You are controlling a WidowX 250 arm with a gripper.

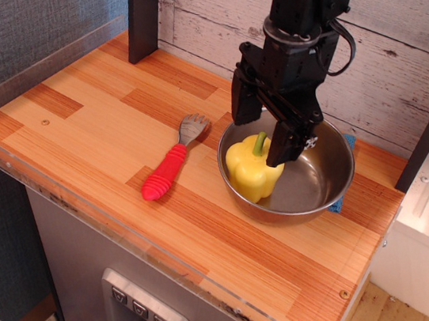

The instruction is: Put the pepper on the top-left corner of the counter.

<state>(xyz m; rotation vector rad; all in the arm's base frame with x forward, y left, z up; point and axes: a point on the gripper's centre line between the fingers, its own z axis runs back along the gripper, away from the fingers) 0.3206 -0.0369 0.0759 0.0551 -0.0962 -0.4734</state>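
Note:
The yellow pepper with a green stem sits upright inside a steel bowl on the right part of the wooden counter. My black gripper is open right above the pepper, one finger on each side of the stem. The fingers are level with the top of the pepper and do not press it. The counter's top-left corner lies next to a dark post.
A fork with a red handle lies left of the bowl. A blue cloth peeks out behind the bowl. A clear acrylic rim edges the counter. A white unit stands at the right.

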